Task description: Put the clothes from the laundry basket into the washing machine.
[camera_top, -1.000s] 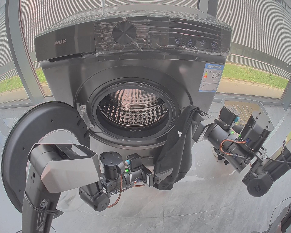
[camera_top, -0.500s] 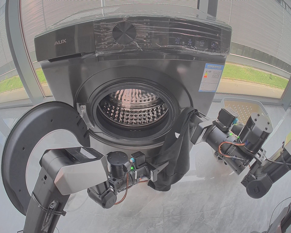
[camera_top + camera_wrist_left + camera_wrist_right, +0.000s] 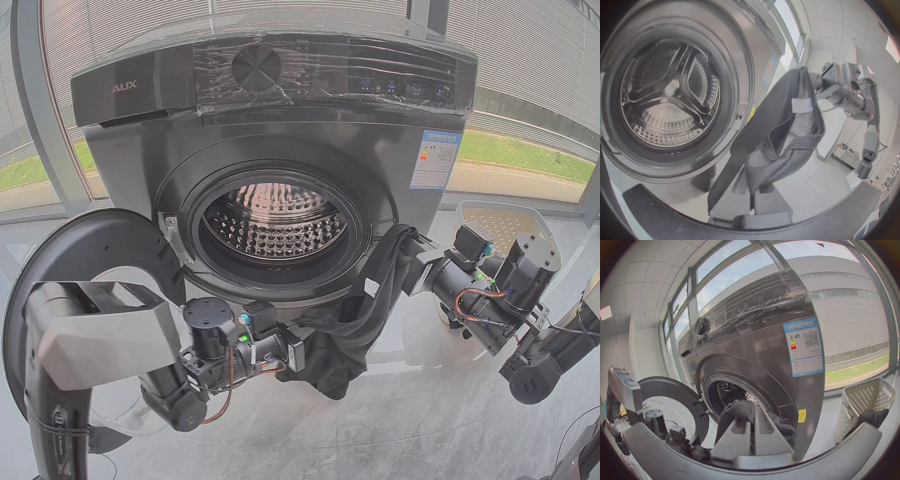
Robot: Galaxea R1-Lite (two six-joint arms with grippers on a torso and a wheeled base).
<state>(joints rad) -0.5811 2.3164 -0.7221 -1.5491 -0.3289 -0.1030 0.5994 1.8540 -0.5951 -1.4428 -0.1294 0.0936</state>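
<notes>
Brightly daylit from the windows [image 3: 537, 75] behind the washing machine [image 3: 137, 156]. Glints on the steel drum [image 3: 275, 215] and film-wrapped control panel [image 3: 325, 72]; soft reflections on the glossy floor [image 3: 406, 425]. Strongly bowed edges, dark wrist-view corners.

The drum mouth [image 3: 275, 228] of the washing machine [image 3: 150, 156] stands open, its door [image 3: 75, 262] swung wide to the left. A black garment [image 3: 350, 325] hangs stretched below and right of the mouth, barring that approach.
</notes>
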